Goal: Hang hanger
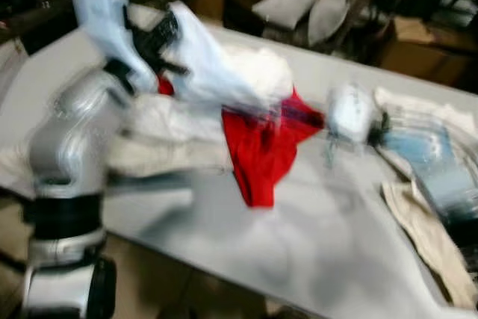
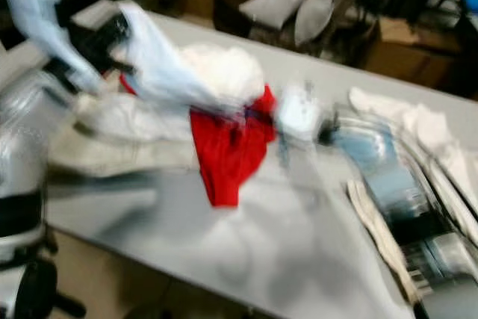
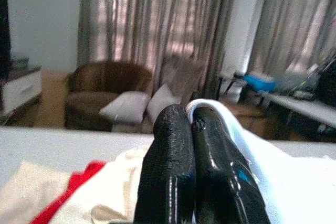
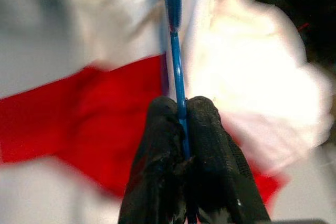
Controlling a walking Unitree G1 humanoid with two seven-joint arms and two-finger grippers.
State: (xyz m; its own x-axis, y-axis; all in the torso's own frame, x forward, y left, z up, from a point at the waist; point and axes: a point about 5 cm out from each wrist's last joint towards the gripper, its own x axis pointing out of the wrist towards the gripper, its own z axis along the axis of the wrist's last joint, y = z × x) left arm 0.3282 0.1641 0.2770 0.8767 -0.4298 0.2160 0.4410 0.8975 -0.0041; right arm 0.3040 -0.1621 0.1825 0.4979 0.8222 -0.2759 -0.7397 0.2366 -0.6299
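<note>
Both eye views are blurred. My left gripper (image 1: 158, 39) is raised over the table's far left and is shut on a pale blue garment (image 1: 205, 65), whose fabric drapes beside its fingertips (image 3: 181, 121). The garment stretches right toward a red cloth (image 1: 261, 147) and a white cloth heap (image 1: 261, 69). My right gripper (image 4: 182, 106) is shut on a thin blue hanger (image 4: 173, 51) that runs up in front of the pale garment, above the red cloth. In the eye views the right wrist (image 1: 351, 113) sits just right of the red cloth.
The grey table (image 1: 299, 244) also carries cream clothes (image 1: 160, 140) at the left and beige cloth (image 1: 429, 237) and white cloth (image 1: 418, 106) at the right. Its front edge runs diagonally, with floor below. Behind stand an armchair with cushions (image 1: 287, 5) and a cardboard box (image 1: 418, 46).
</note>
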